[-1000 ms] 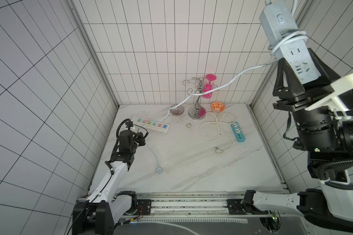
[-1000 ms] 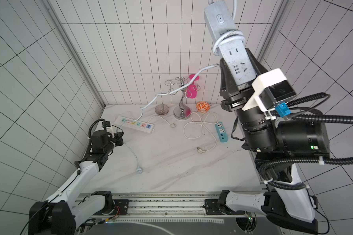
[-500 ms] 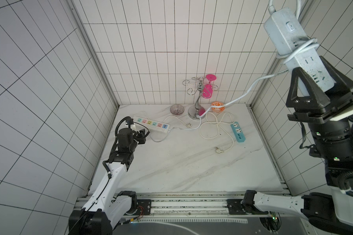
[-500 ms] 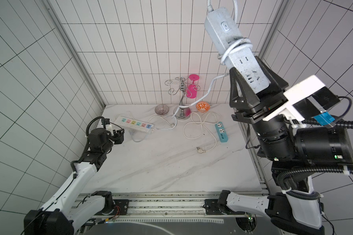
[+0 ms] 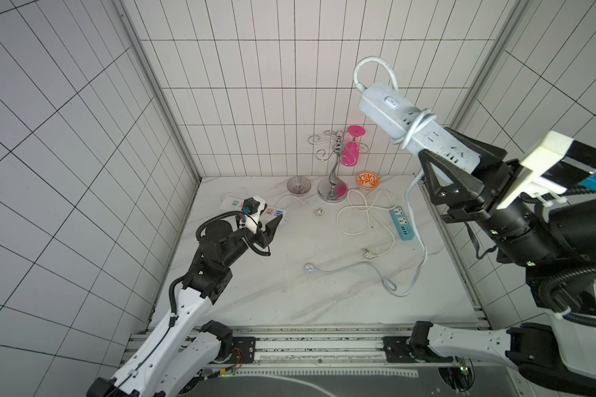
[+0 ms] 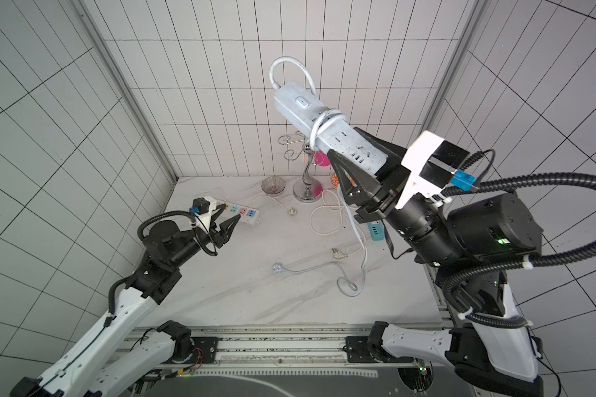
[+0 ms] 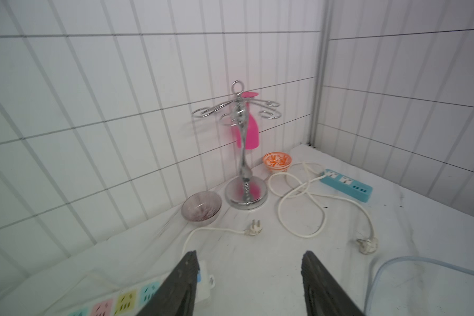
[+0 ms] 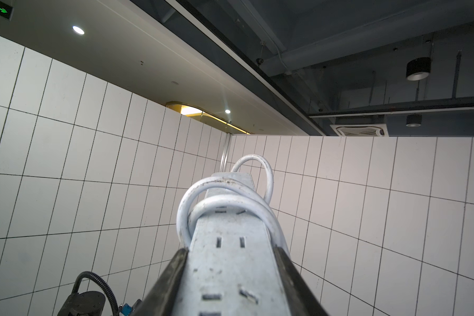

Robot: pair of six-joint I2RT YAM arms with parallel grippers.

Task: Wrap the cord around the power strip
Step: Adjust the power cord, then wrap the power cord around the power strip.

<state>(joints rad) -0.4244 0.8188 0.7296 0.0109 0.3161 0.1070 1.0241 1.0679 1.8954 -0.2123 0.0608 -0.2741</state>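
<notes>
My right gripper [image 5: 437, 142] [image 6: 343, 141] [image 8: 230, 250] is shut on one end of the pale blue-grey power strip [image 5: 393, 110] [image 6: 307, 110] [image 8: 230, 273], held high and tilted over the table's right side. The cord [image 5: 415, 129] [image 6: 319, 129] [image 8: 216, 202] leaves the strip's free end in an arch, circles its middle about twice, then hangs down. Its slack lies in a loose curl [image 5: 389, 285] with the small plug [image 5: 309, 267] [image 6: 278, 267] on the table. My left gripper [image 5: 272, 220] [image 6: 231, 212] [image 7: 249, 254] is open and empty, low at the left, apart from the cord [image 7: 394, 262].
A white strip with coloured sockets [image 5: 231, 203] [image 7: 126, 298] lies under my left gripper. A bright blue strip [image 5: 401, 222] [image 7: 348, 186] with a looped white cable lies at the right. At the back stand a metal cup rack [image 5: 336, 172], a glass bowl [image 5: 299, 185] and an orange bowl [image 5: 368, 179].
My left gripper has opened and let the cord go. The cord's free part has dropped and now lies on the table at the right. The right gripper has tilted the strip over to the left.
</notes>
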